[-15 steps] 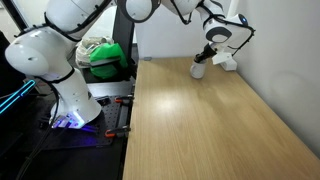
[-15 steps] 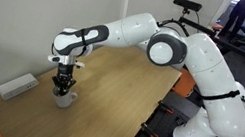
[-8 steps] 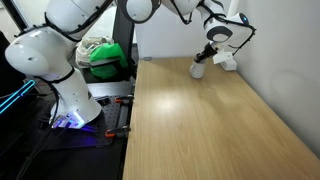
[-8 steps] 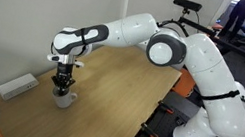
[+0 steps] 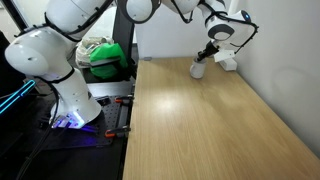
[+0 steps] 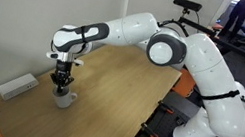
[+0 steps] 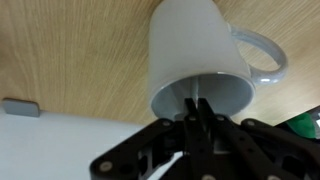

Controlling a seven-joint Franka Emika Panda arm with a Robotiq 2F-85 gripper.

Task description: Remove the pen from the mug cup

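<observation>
The mug cup point(image 7: 195, 55) stands upright on the wooden surface point(image 5: 200, 130), and in the wrist view its round mouth faces the camera while its handle point(image 7: 262, 55) sticks out to one side. The hand point(image 7: 197, 118) leans over the mug cup at a slant, with its dark fingers point(image 7: 203, 112) reaching down to the rim and a little way into the opening. The fingers are drawn close together, leaving only a thin sliver between them. The pen can be made out in the wrist view: it shows thin and white between the fingertips, reaching into the middle of the mug cup's mouth, and the fingers look clamped on it.

In the first exterior view the hand point(image 5: 207, 53) point(image 6: 61, 81) leans in from the mug cup's upper right, with the white arm stretching away from it. A white rectangular box point(image 5: 227, 62) point(image 6: 18, 86) lies on the surface near the mug cup, apart from it, on the wall side. The rest of the surface point(image 6: 117, 98) runs out from the mug cup toward the robot's base.
</observation>
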